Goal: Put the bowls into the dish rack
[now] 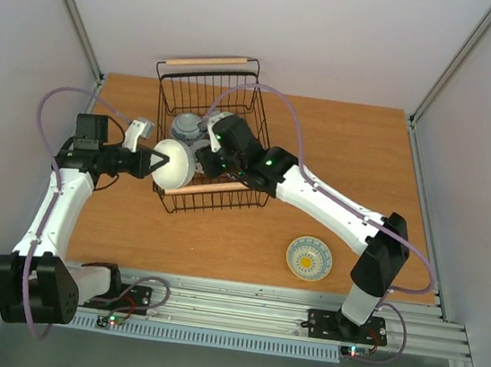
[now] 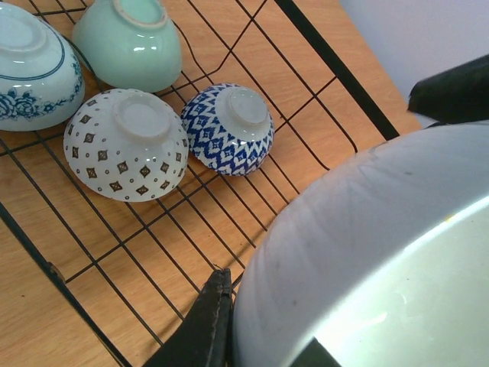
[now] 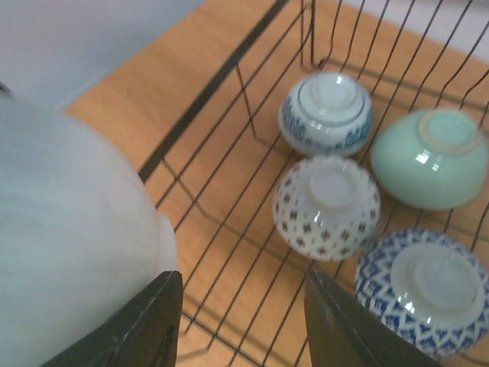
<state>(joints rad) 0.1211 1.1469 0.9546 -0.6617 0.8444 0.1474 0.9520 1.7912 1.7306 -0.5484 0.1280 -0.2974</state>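
My left gripper (image 1: 152, 161) is shut on the rim of a cream bowl (image 1: 175, 163) and holds it tilted over the left wall of the black wire dish rack (image 1: 168, 101). That bowl fills the lower right of the left wrist view (image 2: 367, 252). Four bowls lie upside down in the rack: blue-floral (image 2: 30, 69), mint green (image 2: 130, 42), brown-patterned (image 2: 126, 145) and blue zigzag (image 2: 229, 130). My right gripper (image 3: 244, 329) is open and empty above the rack floor, next to the held bowl (image 3: 69, 229). A blue-patterned plate with a yellow centre (image 1: 309, 258) sits on the table.
The rack has wooden rod handles at its far end (image 1: 209, 61) and near end (image 1: 213, 188). My right arm (image 1: 325, 198) reaches over the rack's near right corner. Grey walls close in the wooden table (image 1: 358, 153) on three sides.
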